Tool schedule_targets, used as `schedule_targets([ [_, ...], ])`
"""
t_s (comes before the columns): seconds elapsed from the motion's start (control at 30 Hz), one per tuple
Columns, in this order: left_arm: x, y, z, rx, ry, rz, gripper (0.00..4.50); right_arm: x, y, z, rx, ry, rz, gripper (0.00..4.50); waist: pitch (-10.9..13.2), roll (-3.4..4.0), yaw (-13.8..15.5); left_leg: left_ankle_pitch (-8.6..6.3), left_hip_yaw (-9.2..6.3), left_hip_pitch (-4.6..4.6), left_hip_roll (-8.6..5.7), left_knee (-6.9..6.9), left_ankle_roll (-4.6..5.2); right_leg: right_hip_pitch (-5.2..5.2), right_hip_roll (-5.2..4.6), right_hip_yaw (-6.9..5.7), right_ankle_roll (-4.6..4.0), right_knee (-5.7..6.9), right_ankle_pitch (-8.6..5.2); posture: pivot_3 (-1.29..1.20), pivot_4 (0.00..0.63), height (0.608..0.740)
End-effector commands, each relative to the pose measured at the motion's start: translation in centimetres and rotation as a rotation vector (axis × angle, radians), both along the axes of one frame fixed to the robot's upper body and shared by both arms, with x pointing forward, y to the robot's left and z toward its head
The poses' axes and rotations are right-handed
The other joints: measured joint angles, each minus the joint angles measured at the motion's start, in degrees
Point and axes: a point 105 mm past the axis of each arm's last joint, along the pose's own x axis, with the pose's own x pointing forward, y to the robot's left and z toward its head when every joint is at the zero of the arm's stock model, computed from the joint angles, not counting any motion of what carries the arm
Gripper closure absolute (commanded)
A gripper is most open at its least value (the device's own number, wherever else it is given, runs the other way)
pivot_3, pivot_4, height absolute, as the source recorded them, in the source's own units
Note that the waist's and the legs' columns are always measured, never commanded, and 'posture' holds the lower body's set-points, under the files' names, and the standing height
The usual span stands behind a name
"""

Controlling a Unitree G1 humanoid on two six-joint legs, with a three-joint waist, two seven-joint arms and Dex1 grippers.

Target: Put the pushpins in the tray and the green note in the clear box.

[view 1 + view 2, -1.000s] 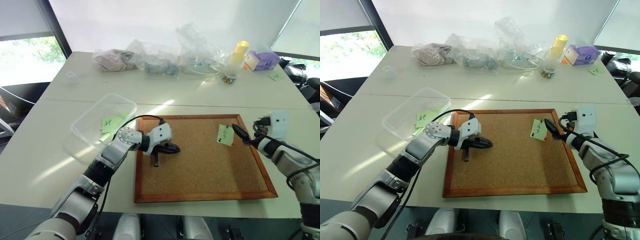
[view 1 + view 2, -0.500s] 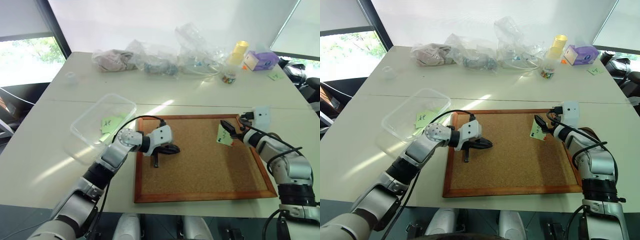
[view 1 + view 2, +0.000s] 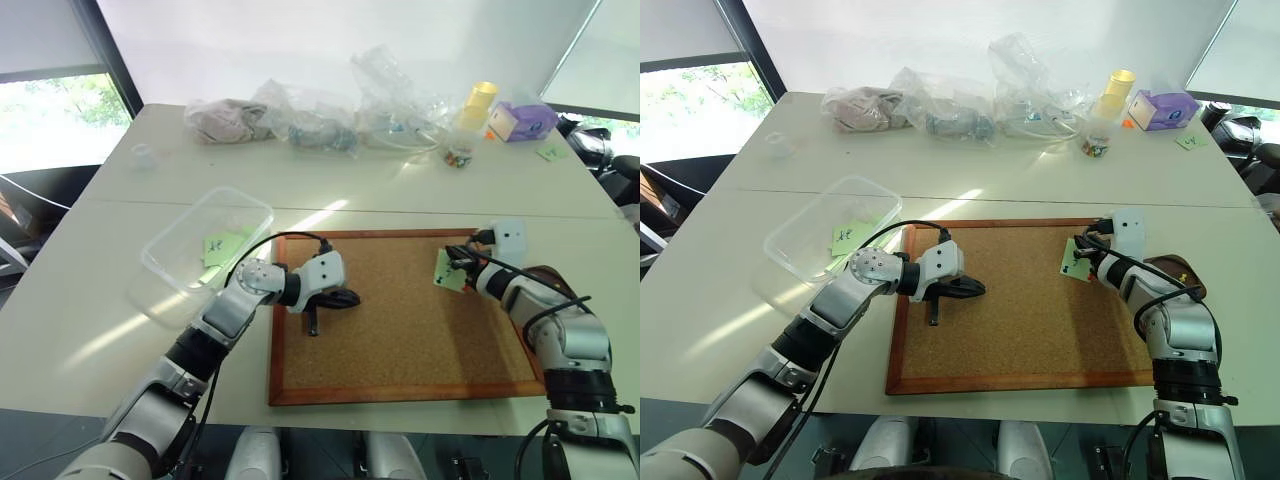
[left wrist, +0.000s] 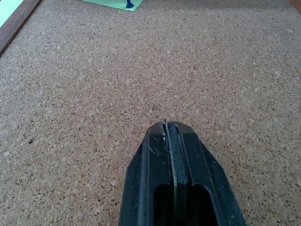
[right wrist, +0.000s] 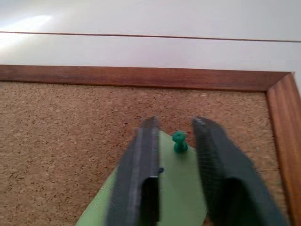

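Your cork board (image 3: 400, 320) presents a rough, speckled, matt cork face inside a smooth reddish wood frame. Your green note (image 5: 174, 193) is thin matt paper, held by a glossy green plastic pushpin (image 5: 179, 141). The clear box (image 3: 205, 245) is transparent glossy plastic. Your right gripper (image 5: 175, 160) has matt black plastic fingers. The table (image 3: 330, 180) is smooth and pale.

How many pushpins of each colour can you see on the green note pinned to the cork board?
Green pin: 1
Blue pin: 1
Red pin: 1
Total: 3
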Motion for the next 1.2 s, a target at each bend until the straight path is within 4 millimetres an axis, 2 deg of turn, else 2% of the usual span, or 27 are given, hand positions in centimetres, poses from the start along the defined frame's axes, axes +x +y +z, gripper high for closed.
schedule_targets([
  [0.03, -0.2, 0.0, -0.9, 0.029, 0.015, 0.004, 4.5, 0.0, 0.2, 0.8, 0.013, -0.026, 0.015, 4.45, 0.0, 0.01, -0.06, 0.0, 0.0, 0.0, 0.0, 0.0, 0.0, 0.0, 0.0, 0.0, 0.0, 0.0, 0.0, 0.0, 0.15, 0.74],
  [0.2, 0.0, 0.2, -1.0, 0.043, 0.002, 0.004, 4.5, -0.1, -0.1, 0.9, 0.023, -0.034, -0.001, 4.45, -0.01, 0.01, -0.03, 0.0, -0.01, 0.02, 0.0, 0.0, 0.0, 0.02, 0.0, -0.01, 0.0, 0.0, 0.0, 0.0, 0.15, 0.74],
  [0.43, 0.0, 0.6, -1.7, 0.082, 0.001, 0.007, 4.5, 0.1, -1.3, 2.9, 0.005, -0.159, -0.066, 4.45, -0.01, 0.02, -0.01, 0.0, 0.0, 0.02, 0.0, 0.0, 0.0, 0.02, 0.0, -0.01, 0.0, 0.0, 0.0, 0.0, 0.15, 0.74],
  [0.63, 0.6, 0.9, -2.2, 0.086, 0.045, 0.067, 4.5, 0.0, -1.7, 3.7, -0.065, -0.236, -0.096, 4.45, 0.0, 0.07, 0.13, 0.0, 0.01, 0.02, -0.02, 0.01, 0.0, 0.02, -0.02, 0.0, 0.0, 0.0, 0.0, 0.0, 0.15, 0.74],
  [0.93, 0.3, 1.1, -2.5, 0.096, 0.064, 0.068, 4.5, -0.8, -3.1, 4.9, -0.001, -0.331, -0.2, 4.45, -0.02, 0.08, -0.2, 0.0, 0.0, 0.09, 0.0, 0.01, 0.0, 0.09, -0.01, 0.0, 0.01, 0.0, 0.01, 0.0, 0.15, 0.74],
  [1.07, 0.3, 1.1, -2.5, 0.097, 0.058, 0.068, 4.5, -2.6, -5.4, 5.3, 0.01, -0.355, -0.307, 4.45, -0.04, 0.11, -0.15, 0.0, -0.01, 0.1, 0.01, 0.01, 0.0, 0.1, -0.01, -0.01, 0.01, 0.0, 0.01, 0.0, 0.15, 0.74],
  [1.2, 0.1, 1.0, -2.5, 0.093, 0.051, 0.068, 4.5, -5.9, -9.1, 3.9, -0.039, -0.302, -0.461, 4.45, -0.05, 0.13, -0.1, 0.0, -0.02, 0.1, 0.01, 0.0, 0.0, 0.1, -0.01, -0.01, 0.01, -0.01, 0.0, 0.0, 0.15, 0.74],
])
